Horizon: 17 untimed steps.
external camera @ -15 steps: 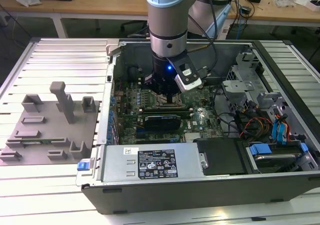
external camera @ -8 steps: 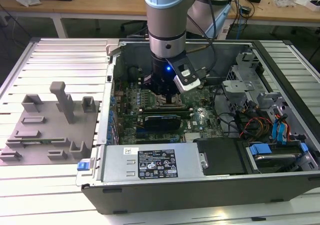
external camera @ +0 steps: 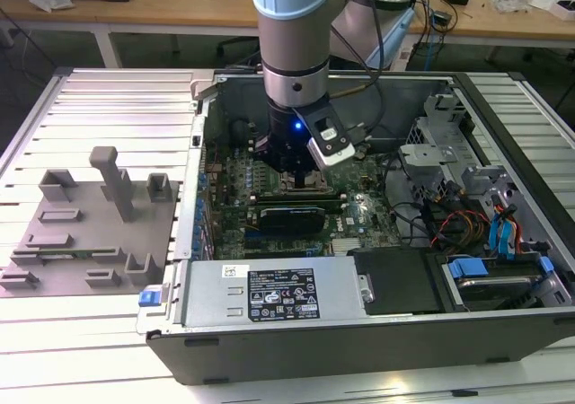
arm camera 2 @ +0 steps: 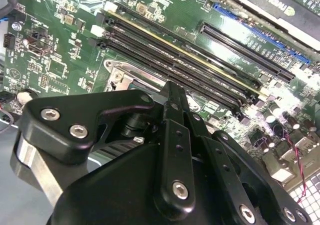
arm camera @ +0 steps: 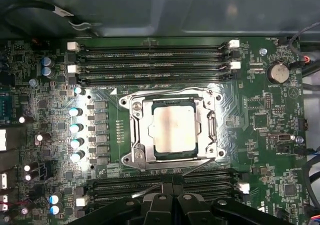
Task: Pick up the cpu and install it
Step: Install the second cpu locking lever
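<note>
The cpu [arm camera: 173,130] is seen seated in the socket [arm camera: 136,135] on the board [arm camera: 260,135], inside the case [external camera: 377,350]. The tool [external camera: 301,172] is held just above it; it is closed.

Matt silvery metal cpu [arm camera: 173,128]; glossy black plastic gripper [arm camera 2: 172,92]

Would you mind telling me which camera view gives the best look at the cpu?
The first wrist view: the cpu lies flat inside the metal socket frame, its silvery top seen whole from above. In the exterior view the gripper hangs over that spot, hiding it. In the second wrist view the gripper's black body covers most of the socket.
</note>
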Available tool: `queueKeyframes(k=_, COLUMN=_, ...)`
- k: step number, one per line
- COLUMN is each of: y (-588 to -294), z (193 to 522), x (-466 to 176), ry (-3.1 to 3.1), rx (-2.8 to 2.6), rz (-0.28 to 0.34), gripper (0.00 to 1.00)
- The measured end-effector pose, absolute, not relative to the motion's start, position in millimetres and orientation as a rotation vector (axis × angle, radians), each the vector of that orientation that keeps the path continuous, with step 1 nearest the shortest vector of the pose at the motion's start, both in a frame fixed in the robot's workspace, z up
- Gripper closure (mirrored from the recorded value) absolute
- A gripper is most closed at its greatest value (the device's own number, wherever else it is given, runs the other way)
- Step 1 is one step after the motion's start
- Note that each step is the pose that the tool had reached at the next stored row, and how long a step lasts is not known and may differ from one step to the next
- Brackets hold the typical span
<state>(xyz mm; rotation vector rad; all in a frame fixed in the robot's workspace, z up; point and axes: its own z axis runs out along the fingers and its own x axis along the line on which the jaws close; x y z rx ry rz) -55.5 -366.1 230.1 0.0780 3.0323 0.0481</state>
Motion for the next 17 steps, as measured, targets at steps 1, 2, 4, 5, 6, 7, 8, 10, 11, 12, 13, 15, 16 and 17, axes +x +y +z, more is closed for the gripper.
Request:
queueKeyframes(k=1, y=-366.1, z=229.9, x=-55.7, ry=3.032, rx=0.078, rz=0.048, gripper=0.89)
queueKeyframes(k=2, y=-366.1, z=229.5, x=-56.1, ry=3.032, rx=0.078, rz=0.048, gripper=0.89)
queueKeyframes(k=4, y=-366.1, z=228.9, x=-56.7, ry=3.032, rx=0.078, rz=0.048, gripper=0.89)
queueKeyframes(k=5, y=-366.1, z=228.7, x=-56.9, ry=3.032, rx=0.078, rz=0.048, gripper=0.89)
queueKeyframes(k=6, y=-366.1, z=228.4, x=-57.5, ry=3.032, rx=0.078, rz=0.048, gripper=0.89)
queueKeyframes(k=7, y=-366.1, z=227.9, x=-58.2, ry=3.032, rx=0.078, rz=0.048, gripper=0.89)
queueKeyframes(k=8, y=-366.1, z=227.4, x=-59.2, ry=3.032, rx=0.078, rz=0.048, gripper=0.89)
queueKeyframes(k=10, y=-366.1, z=226.9, x=-59.8, ry=3.032, rx=0.078, rz=0.048, gripper=0.89)
queueKeyframes(k=11, y=-366.1, z=226.6, x=-60.0, ry=3.032, rx=0.078, rz=0.048, gripper=0.89)
queueKeyframes(k=12, y=-366.1, z=226.3, x=-60.4, ry=3.032, rx=0.078, rz=0.048, gripper=0.89)
queueKeyframes(k=13, y=-366.1, z=225.7, x=-61.2, ry=3.032, rx=0.078, rz=0.048, gripper=0.89)
queueKeyframes(k=15, y=-366.1, z=225.0, x=-62.7, ry=3.032, rx=0.078, rz=0.048, gripper=0.89)
queueKeyframes(k=16, y=-366.1, z=224.5, x=-63.7, ry=3.032, rx=0.078, rz=0.048, gripper=0.89)
queueKeyframes(k=17, y=-366.0, z=224.1, x=-65.4, ry=3.032, rx=0.078, rz=0.049, gripper=0.89)
